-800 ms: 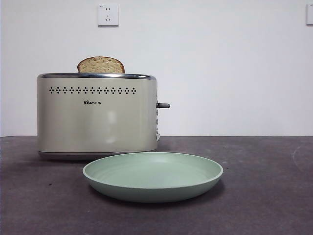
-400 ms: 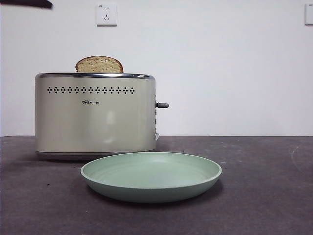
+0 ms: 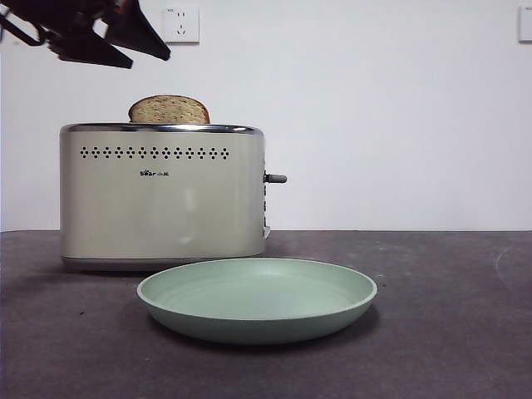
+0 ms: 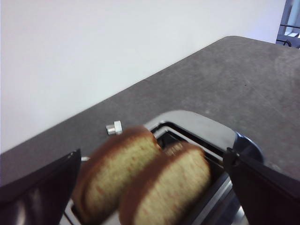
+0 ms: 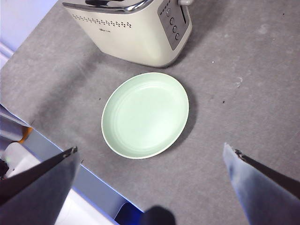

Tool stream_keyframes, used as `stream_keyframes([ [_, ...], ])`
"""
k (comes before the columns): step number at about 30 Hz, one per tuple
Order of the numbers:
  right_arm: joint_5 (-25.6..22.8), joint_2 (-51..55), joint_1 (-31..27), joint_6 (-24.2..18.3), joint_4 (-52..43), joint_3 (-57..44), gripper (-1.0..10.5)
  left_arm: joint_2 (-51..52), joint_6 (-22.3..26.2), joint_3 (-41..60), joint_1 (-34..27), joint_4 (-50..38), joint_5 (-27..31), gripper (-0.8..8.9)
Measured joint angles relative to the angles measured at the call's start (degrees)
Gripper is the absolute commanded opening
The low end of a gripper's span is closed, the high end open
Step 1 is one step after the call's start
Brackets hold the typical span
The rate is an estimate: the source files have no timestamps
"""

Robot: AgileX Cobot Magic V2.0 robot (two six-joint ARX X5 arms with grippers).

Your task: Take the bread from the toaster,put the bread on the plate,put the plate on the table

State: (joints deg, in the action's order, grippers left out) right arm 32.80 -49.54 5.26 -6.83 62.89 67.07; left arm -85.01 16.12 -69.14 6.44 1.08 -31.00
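The left pincer (image 3: 125, 46) hung in the air above the cream toaster (image 3: 162, 195), its two black jaws spread wide and holding nothing. Directly below it, two slices of bread stood upright in the toaster's slots, side by side and apart from the jaws. In the left wrist view the nearer slice of bread (image 4: 166, 187) and its twin, the second slice (image 4: 117, 176), appeared between the open jaws, both blurred. In the front view only one slice (image 3: 169, 110) rose above the chrome top rim, below and just to the side of the pincer's tips.

The right pincer (image 5: 150, 159) waited high over the desk (image 5: 243, 93), jaws likewise spread and empty. Beneath it and well apart from it lay the pale green plate (image 5: 146, 115), empty and flat on the desk, just in front of the toaster's long side with the row of vent holes. The grey side lever (image 3: 277, 179) stuck out from the toaster's end. A white wall socket (image 3: 183, 25) sat on the wall behind, beside the left pincer.
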Motion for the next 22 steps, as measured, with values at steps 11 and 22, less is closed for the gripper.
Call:
stream_keyframes([
  [11, 0.0, -0.5, 0.0, 0.0, -0.1, 0.0, 6.9, -7.4, 4.7, -5.4, 2.7, 9.3, -0.6, 6.01],
  [22, 0.0, -1.0, 0.0, 0.0, -0.3, 0.0, 6.9, -8.3, 8.4, -5.4, 3.3, 11.4, 0.6, 1.72],
])
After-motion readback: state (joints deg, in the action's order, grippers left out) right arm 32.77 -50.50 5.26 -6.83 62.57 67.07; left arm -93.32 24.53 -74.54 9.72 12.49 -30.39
